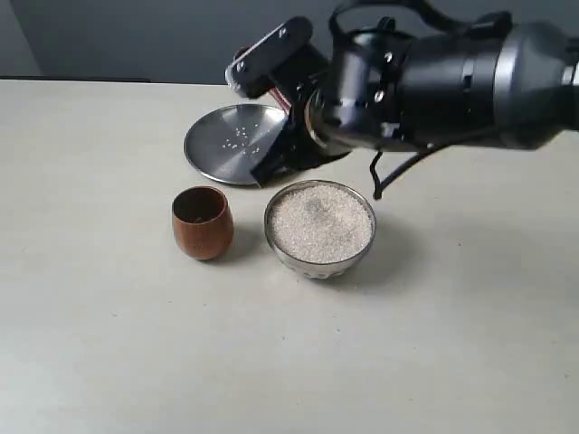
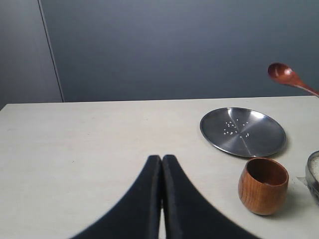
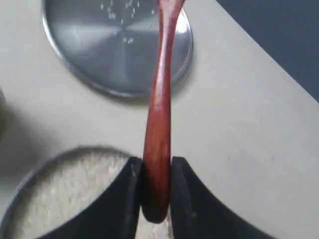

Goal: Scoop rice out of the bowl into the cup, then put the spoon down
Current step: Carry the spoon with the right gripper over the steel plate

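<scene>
Rice (image 1: 319,221) seems to have been scooped and tipped already. The fingers of the right gripper (image 3: 155,184) are clamped on the handle end of the spoon (image 3: 159,124). Its shaft runs out from them above the worktop (image 1: 109,344), and its scoop is held in the air over the steel plate (image 1: 213,154). In the left wrist view the scoop looks bare, though its angle makes that uncertain. Just under the fingers is the far rim of the bowl (image 1: 318,262). It stands near the middle of the worktop, heaped almost level with grains that show only a slight dent. The cup (image 1: 202,226) stands upright just beside it, toward the left edge and not touching. Its inside is dark, and I cannot tell whether any grains lie at the bottom. The plate lies behind both, toward the far edge, with a few stray grains (image 1: 240,137) on it. The left gripper (image 2: 162,199) has its fingers pressed together on nothing and hangs over bare worktop, well apart from the cup. By my reading the spoon is in hand, scooping and tipping into the cup are done, and only laying the spoon down remains.
</scene>
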Controlling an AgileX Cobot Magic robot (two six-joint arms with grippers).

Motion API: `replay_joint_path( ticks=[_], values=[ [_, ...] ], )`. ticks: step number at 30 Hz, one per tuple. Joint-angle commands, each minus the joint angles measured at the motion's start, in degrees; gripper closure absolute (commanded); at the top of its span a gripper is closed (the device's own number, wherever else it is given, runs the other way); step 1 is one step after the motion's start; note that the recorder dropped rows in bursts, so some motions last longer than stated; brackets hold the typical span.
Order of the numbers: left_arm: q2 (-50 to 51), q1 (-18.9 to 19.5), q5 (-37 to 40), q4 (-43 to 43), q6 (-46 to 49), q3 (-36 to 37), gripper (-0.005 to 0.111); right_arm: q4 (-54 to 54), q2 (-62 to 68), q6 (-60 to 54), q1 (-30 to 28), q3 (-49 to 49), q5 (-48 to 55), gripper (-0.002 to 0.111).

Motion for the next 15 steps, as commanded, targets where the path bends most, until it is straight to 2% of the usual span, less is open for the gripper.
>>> replay_joint_path(
  ticks=[1,4,8,11,15],
  values=[
    [0.3,0.1,-0.1,0.1,-0.3,-0.3,0.106,10.1,0.5,0.5,-8.0,-3.9,-13.9,0.109],
    [0.3,0.1,-0.1,0.1,-0.3,-0.3,0.106,14.4,6.1,-2.9,-12.6,-8.8,-17.4,0.109],
    [0.3,0.1,-0.1,0.1,-0.3,-0.3,0.106,16.3,16.5,-6.3,-12.6,-17.6,-17.3,0.109],
    [0.3,0.1,-0.1,0.1,-0.3,-0.3,0.106,21.3,23.9,-7.5,-12.6,-25.6,-17.3,0.109],
    [0.3,0.1,-0.1,0.1,-0.3,-0.3,0.106,28.5,28.9,-12.0,-12.4,-30.7,-17.1,0.109]
  ],
)
